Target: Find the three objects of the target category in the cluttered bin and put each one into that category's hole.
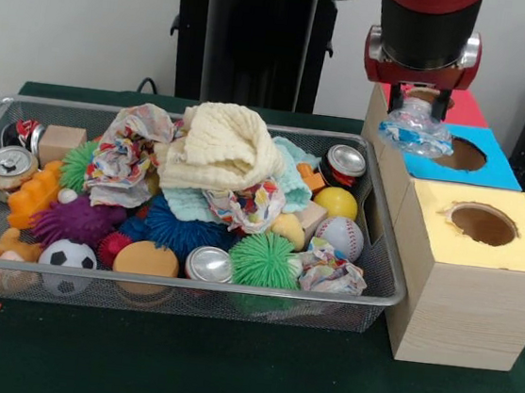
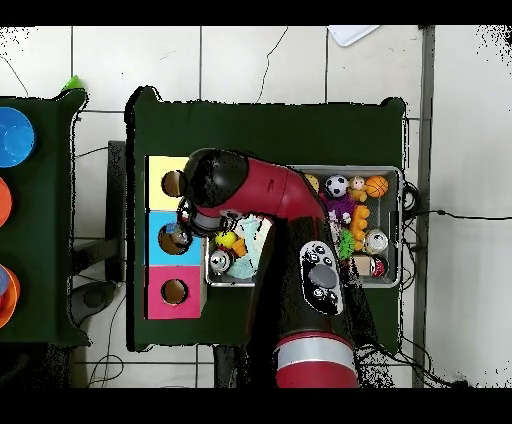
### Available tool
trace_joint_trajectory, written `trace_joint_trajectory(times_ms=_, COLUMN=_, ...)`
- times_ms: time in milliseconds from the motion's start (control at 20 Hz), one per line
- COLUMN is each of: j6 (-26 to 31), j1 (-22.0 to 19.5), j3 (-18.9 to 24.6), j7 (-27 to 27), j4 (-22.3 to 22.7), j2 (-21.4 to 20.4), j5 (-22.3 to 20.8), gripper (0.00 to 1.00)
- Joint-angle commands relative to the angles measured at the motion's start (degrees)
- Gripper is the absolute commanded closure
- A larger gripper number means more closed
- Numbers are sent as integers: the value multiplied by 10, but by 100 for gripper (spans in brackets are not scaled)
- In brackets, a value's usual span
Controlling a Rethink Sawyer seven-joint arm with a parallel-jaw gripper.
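Observation:
My gripper [image 1: 417,112] hangs over the left edge of the blue-topped box [image 1: 493,171] and is shut on a clear crinkly plastic container [image 1: 418,131], held just left of the round dark hole [image 1: 461,155]. The overhead view shows the arm's head [image 2: 215,190] beside the blue box [image 2: 160,240], with the container [image 2: 178,235] by the hole. The silver wire mesh bin [image 1: 176,286] sits left of the boxes, full of toys. No other clear plastic container shows in the bin; the clutter hides much of its floor.
The yellow-topped box [image 1: 522,250] stands nearest the camera, the red-topped box [image 1: 462,107] behind the blue one. The bin holds a cream cloth [image 1: 226,145], dotted paper wads [image 1: 125,157], silver cans [image 1: 209,264], balls and spiky toys. In the overhead view, coloured bowls [image 2: 12,135] rest on another table.

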Motion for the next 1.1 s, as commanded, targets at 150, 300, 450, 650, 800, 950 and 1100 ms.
trace_joint_trajectory(times_ms=150, j6=95, j1=14, j3=-5, j7=200, j4=38, j2=18, j5=48, gripper=100)
trace_joint_trajectory(times_ms=300, j6=96, j1=20, j3=-9, j7=204, j4=34, j2=22, j5=56, gripper=100)
trace_joint_trajectory(times_ms=450, j6=103, j1=24, j3=-12, j7=210, j4=21, j2=30, j5=62, gripper=100)
trace_joint_trajectory(times_ms=650, j6=111, j1=32, j3=-18, j7=223, j4=15, j2=35, j5=73, gripper=100)
trace_joint_trajectory(times_ms=800, j6=111, j1=36, j3=-16, j7=229, j4=15, j2=36, j5=82, gripper=100)
trace_joint_trajectory(times_ms=950, j6=103, j1=37, j3=-13, j7=228, j4=25, j2=34, j5=85, gripper=100)
trace_joint_trajectory(times_ms=1100, j6=100, j1=36, j3=-10, j7=226, j4=31, j2=33, j5=86, gripper=100)
